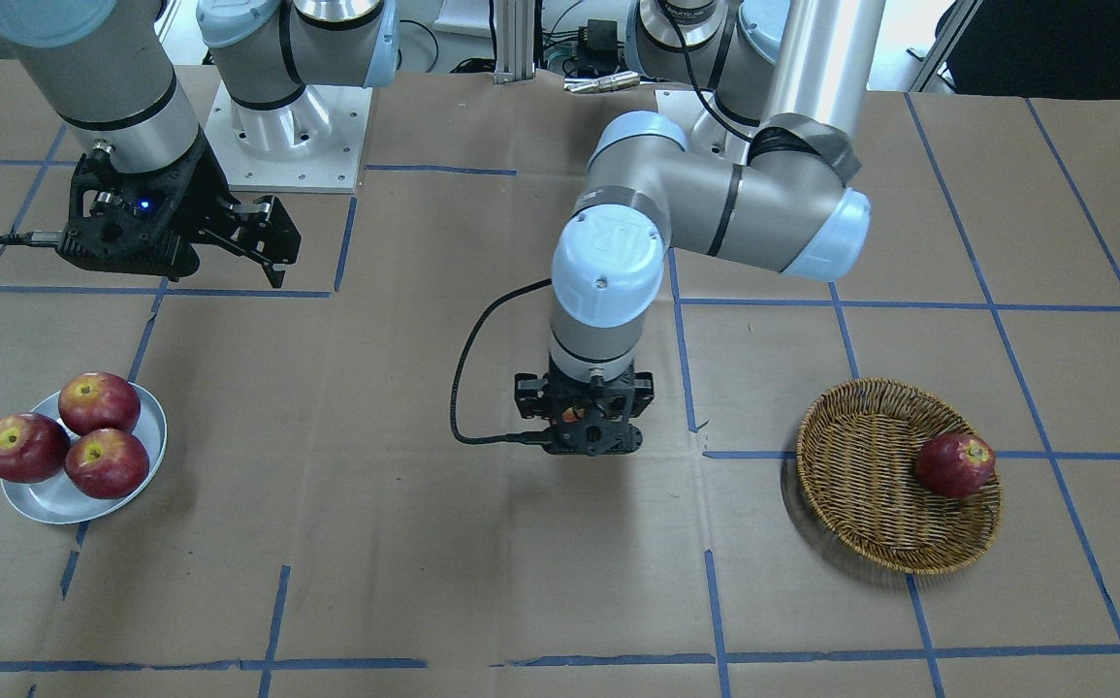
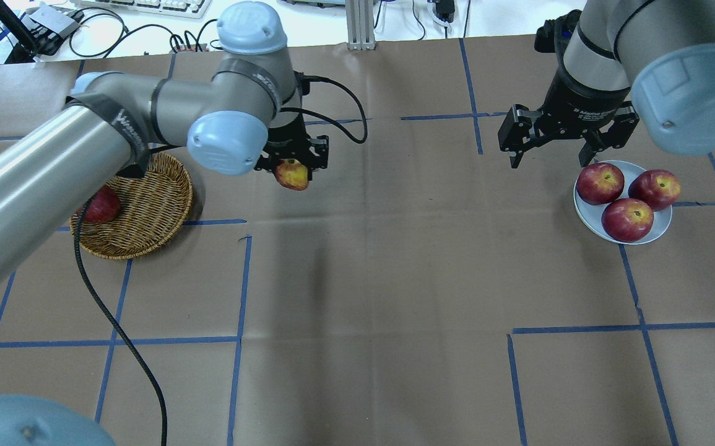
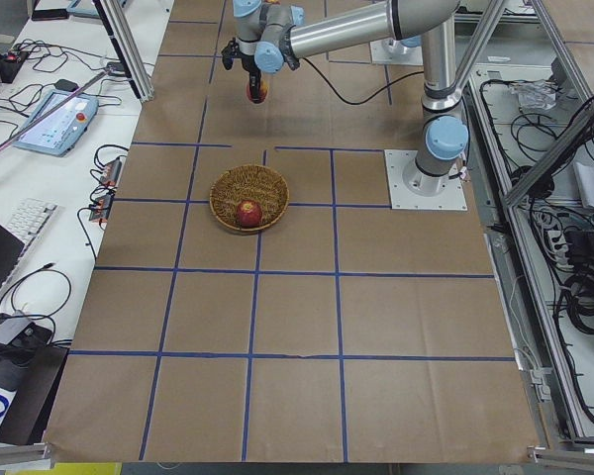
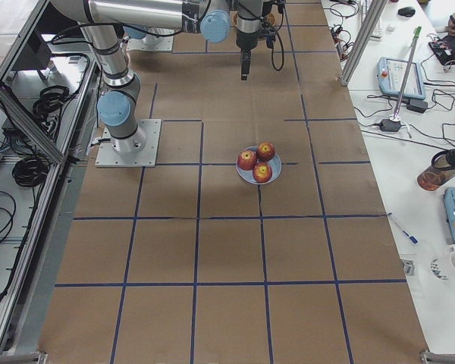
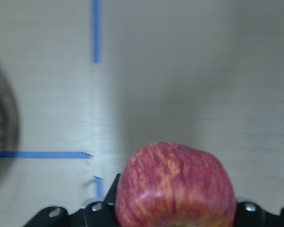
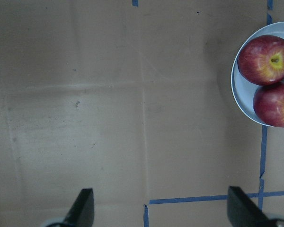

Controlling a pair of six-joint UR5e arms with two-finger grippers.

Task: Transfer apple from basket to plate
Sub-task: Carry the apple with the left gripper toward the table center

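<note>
My left gripper (image 2: pixel 293 162) is shut on the pinkish-red, yellow-streaked apple (image 2: pixel 292 174) and holds it in the air over the table, to the right of the wicker basket (image 2: pixel 147 217). The apple fills the bottom of the left wrist view (image 5: pixel 175 187). In the front view the gripper (image 1: pixel 587 436) hides most of it. One darker red apple (image 1: pixel 954 464) lies in the basket (image 1: pixel 860 485). The white plate (image 2: pixel 586 214) at the right holds three red apples (image 2: pixel 626 219). My right gripper (image 2: pixel 564 139) is open and empty, hovering just behind the plate.
Brown paper with blue tape lines (image 2: pixel 242 282) covers the table. The left arm's black cable (image 2: pixel 116 347) hangs over the table's left part. The plate's edge (image 6: pixel 239 101) shows at the right of the right wrist view.
</note>
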